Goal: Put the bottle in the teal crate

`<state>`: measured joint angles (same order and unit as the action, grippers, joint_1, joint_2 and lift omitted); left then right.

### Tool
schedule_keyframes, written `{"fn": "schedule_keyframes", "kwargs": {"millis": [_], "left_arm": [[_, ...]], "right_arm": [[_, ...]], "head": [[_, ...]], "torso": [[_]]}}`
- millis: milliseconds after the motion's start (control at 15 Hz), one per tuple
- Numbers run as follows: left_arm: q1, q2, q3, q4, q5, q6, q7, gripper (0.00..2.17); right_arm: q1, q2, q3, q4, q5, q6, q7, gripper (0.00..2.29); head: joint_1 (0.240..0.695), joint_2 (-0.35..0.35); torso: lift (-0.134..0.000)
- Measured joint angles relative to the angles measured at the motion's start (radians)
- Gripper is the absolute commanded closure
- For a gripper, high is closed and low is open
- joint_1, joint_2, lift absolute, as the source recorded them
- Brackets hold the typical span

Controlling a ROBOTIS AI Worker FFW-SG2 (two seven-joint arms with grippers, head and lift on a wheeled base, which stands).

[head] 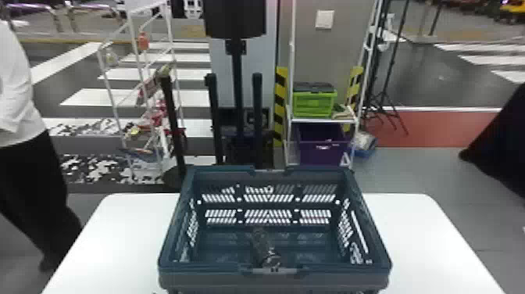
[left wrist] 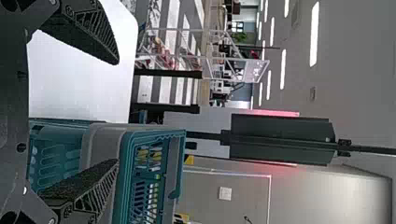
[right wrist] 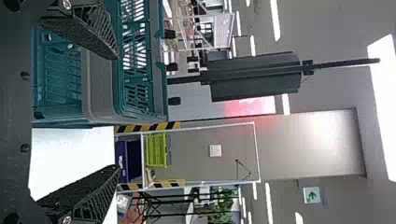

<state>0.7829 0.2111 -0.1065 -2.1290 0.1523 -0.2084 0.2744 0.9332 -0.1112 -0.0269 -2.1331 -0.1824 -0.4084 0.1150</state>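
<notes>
The left gripper [left wrist: 117, 112] is released, its two fingers spread wide towards the teal crate [head: 195, 279]; the right gripper [right wrist: 117, 112], also facing the crate, stands spread just as wide. Inside the crate, close to its near wall, lies the bottle [head: 265, 248]. Under the crate is the white table [head: 117, 234], and beyond the crate stands a rack holding a green box [head: 314, 103]

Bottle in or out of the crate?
In: the head view shows the bottle inside the walls of the teal crate, near its front rim.
</notes>
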Motion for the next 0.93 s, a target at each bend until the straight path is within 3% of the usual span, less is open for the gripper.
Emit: {"fn": "schedule_keyframes", "kwargs": {"millis": [933], "left_arm": [[0.019,0.003,-0.001,0.013,-0.005,-0.075,0.0,0.14]], "right_arm": [[0.036,0.015,-0.015,-0.011,0.026,-0.04,0.0,0.07]], "head": [[0.499,0.0]], "torso": [[0.0]]}}
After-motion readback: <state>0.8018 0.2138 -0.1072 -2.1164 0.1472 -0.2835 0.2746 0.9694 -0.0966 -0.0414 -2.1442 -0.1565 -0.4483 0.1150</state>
